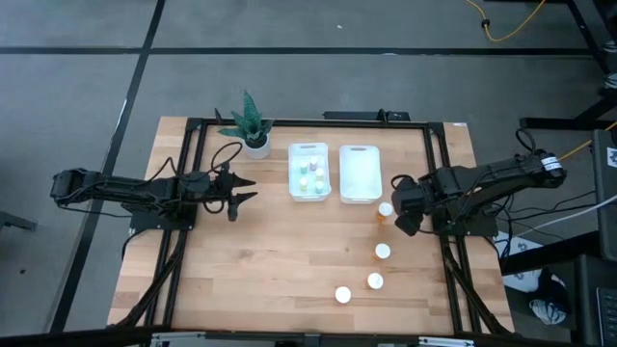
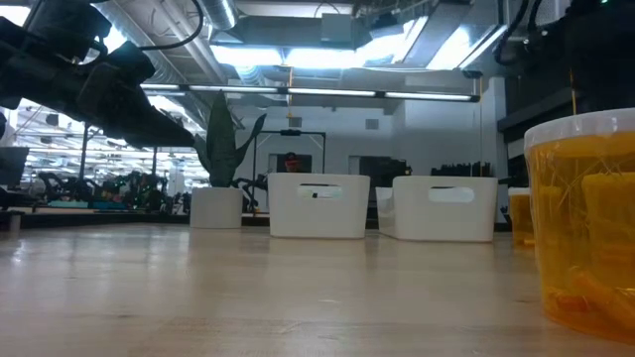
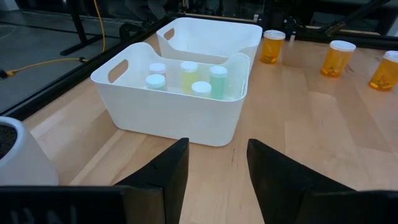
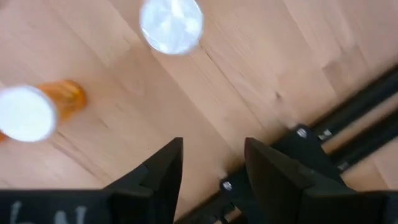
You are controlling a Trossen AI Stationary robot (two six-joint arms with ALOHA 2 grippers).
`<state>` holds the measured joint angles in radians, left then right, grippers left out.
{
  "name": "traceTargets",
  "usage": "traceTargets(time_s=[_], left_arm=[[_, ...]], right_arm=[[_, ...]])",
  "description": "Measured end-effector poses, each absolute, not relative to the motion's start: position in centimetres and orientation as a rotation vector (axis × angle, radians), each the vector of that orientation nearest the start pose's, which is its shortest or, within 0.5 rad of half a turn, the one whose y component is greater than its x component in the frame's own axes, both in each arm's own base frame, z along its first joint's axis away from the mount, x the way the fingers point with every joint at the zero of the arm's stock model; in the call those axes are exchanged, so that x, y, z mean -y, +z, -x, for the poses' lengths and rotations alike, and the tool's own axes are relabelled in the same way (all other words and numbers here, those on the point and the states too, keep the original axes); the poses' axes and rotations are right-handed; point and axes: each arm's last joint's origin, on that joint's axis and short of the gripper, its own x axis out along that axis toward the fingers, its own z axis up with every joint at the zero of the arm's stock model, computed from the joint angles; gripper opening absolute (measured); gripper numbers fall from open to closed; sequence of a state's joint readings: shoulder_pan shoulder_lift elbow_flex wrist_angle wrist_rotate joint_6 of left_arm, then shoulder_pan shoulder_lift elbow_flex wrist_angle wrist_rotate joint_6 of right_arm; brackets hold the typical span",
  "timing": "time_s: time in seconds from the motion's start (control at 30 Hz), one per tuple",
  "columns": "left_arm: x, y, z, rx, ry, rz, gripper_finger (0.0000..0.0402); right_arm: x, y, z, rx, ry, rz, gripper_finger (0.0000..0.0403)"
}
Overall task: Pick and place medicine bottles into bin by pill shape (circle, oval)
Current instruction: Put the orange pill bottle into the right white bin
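Note:
Four amber bottles with white caps stand on the wooden table at the right: one [image 1: 386, 212] just left of my right gripper [image 1: 402, 205], and three nearer the front [image 1: 383, 252], [image 1: 375, 281], [image 1: 343, 295]. Several small pale bottles [image 3: 186, 78] stand in the left white bin [image 1: 308, 193]. The right white bin [image 1: 359, 193] shows no bottle. My right gripper [image 4: 211, 162] is open and empty, pointing down at the table, with two bottles [image 4: 171, 22], [image 4: 37, 109] ahead of it. My left gripper [image 1: 243, 190] is open and empty, left of the bins [image 3: 214, 155].
A green plant in a white pot [image 1: 254, 135] stands at the far edge, left of the bins. A black frame [image 4: 348, 118] runs along the table's right edge, close under my right gripper. One amber bottle [image 2: 585, 218] stands right before the low camera.

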<state>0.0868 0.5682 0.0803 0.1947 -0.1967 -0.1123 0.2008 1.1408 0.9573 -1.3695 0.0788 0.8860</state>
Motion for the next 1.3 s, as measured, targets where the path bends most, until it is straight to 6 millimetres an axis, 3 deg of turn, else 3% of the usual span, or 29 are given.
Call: traceTargets(time_s=[0.17, 0.5, 0.83, 1.1, 1.3], left_arm=[[-1.7, 15.6, -13.3, -0.277, 0.298, 0.095, 0.0155], [-1.7, 15.6, -13.3, -0.277, 0.298, 0.095, 0.0155], [-1.7, 15.6, -13.3, -0.278, 0.297, 0.095, 0.0155], [-1.7, 15.6, -13.3, -0.278, 0.297, 0.095, 0.0155], [-1.7, 15.6, -13.3, -0.278, 0.297, 0.095, 0.0155]], right_arm=[[-3.2, 26.2, -16.8, -1.379, -0.548, -0.51, 0.0195], [-2.9, 26.2, -17.1, -1.303, -0.604, -0.439, 0.0309], [-2.8, 26.2, -17.6, -1.211, -0.673, -0.464, 0.0318], [-2.9, 21.8, -17.5, -1.3, -0.587, -0.58, 0.0318], [-2.6, 18.7, -17.5, -1.262, -0.534, -0.602, 0.0318]])
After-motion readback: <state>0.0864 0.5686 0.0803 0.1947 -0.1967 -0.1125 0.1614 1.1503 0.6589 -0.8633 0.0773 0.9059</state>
